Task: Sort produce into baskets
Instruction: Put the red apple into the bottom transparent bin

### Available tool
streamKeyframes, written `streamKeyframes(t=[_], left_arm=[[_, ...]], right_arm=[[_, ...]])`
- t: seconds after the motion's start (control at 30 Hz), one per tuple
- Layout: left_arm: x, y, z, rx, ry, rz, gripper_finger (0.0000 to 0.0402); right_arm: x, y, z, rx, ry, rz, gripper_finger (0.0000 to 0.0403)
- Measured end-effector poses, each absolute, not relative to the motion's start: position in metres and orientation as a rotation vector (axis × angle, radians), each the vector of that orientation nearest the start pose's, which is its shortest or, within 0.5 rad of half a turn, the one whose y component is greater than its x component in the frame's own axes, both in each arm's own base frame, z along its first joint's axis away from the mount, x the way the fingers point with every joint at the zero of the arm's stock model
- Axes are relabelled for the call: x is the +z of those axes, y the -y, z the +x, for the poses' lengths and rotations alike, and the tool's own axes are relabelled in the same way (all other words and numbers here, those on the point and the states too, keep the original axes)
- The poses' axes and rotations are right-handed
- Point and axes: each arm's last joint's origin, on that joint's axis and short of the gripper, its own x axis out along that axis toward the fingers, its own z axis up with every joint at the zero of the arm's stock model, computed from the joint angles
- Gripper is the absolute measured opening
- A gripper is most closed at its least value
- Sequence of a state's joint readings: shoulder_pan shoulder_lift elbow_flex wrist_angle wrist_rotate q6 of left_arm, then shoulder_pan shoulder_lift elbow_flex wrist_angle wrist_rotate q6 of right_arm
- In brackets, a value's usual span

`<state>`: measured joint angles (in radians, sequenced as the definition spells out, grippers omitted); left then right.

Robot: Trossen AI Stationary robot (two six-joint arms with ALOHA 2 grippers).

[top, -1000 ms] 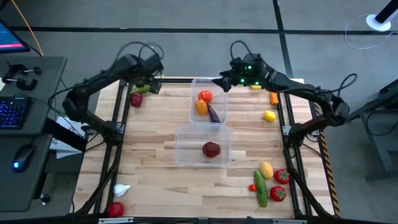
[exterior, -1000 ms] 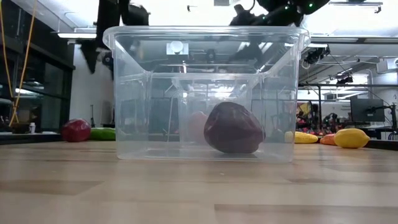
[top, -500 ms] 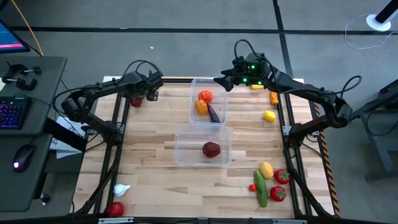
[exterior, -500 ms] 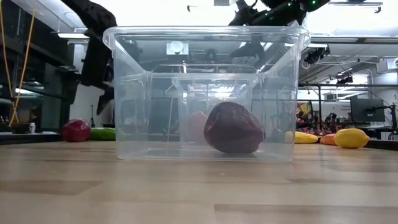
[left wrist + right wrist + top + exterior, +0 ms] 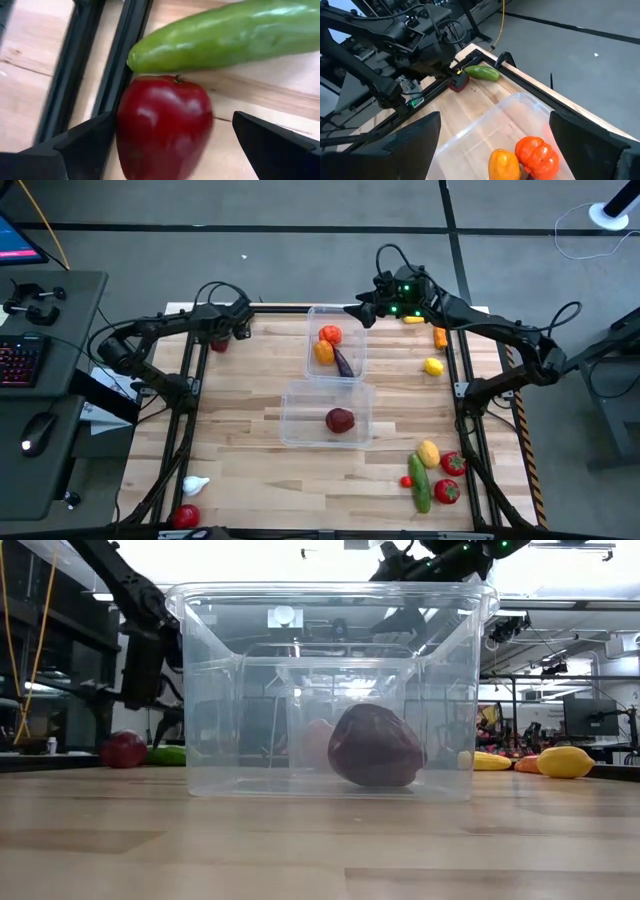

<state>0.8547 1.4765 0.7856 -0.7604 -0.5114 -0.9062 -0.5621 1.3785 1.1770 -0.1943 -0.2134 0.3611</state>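
Note:
My left gripper [image 5: 224, 337] is open and low over a red apple [image 5: 165, 125] at the table's far left. Its fingers [image 5: 75, 147] stand on either side of the apple. The apple rests on the table and touches a green cucumber [image 5: 225, 35] lying beyond it. My right gripper [image 5: 360, 311] is open and empty, raised above the far end of the far clear tub [image 5: 312, 350]. That tub holds an orange tomato [image 5: 536, 152], an orange pepper [image 5: 503, 164] and a purple eggplant [image 5: 344, 362]. The near tub [image 5: 290, 420] holds a dark red apple [image 5: 340, 420]. My left gripper comes at the red apple from above, one finger on each of its sides [image 5: 125, 125]. One finger stands close against the apple; I cannot tell whether it touches. The apple sits on the table.
A carrot [image 5: 440, 337] and a lemon [image 5: 433, 365] lie at the far right. A potato or mango, a cucumber [image 5: 419, 483] and tomatoes [image 5: 448, 477] lie at the near right. Garlic [image 5: 195, 484] and a tomato [image 5: 185, 516] lie at the near left. A black frame rail [image 5: 120, 60] runs beside the apple.
My left gripper has gone down and toward the table's left edge, from above the far left corner onto the red apple, and now stands around it. The apple and cucumber have stayed in place.

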Motion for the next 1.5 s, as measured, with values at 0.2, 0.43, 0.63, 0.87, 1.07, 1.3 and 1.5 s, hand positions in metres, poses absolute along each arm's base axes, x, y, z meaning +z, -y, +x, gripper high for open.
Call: streamKeyframes(t=[0.2, 0.43, 0.63, 0.87, 1.07, 1.3, 1.5], left_arm=[[0.151, -0.186, 0.137, 1.677, -0.934, -0.897, 0.0390], [0.148, -0.180, 0.141, 1.614, -0.982, -0.875, 0.0270], [0.166, -0.167, 0.154, 1.471, -0.946, -0.870, 0.0266], [0.263, -0.120, 0.168, 1.142, -0.549, -0.759, 0.0266], [0.327, -0.057, 0.179, 0.751, -0.289, -0.722, 0.0266], [0.328, 0.017, 0.241, 0.325, -0.383, -0.547, 0.0266], [0.295, 0.055, 0.287, 0.107, -0.598, -0.379, 0.0266]], right_arm=[[0.333, 0.160, 0.265, -0.413, -0.330, 0.513, 0.0365], [0.331, 0.159, 0.264, -0.416, -0.352, 0.523, 0.0365], [0.331, 0.158, 0.263, -0.403, -0.364, 0.531, 0.0365], [0.348, 0.144, 0.241, -0.401, -0.368, 0.502, 0.0365], [0.351, 0.133, 0.222, -0.426, -0.459, 0.505, 0.0365], [0.337, 0.123, 0.217, -0.358, -0.639, 0.478, 0.0365], [0.343, 0.099, 0.219, -0.200, -0.640, 0.555, 0.0365]])
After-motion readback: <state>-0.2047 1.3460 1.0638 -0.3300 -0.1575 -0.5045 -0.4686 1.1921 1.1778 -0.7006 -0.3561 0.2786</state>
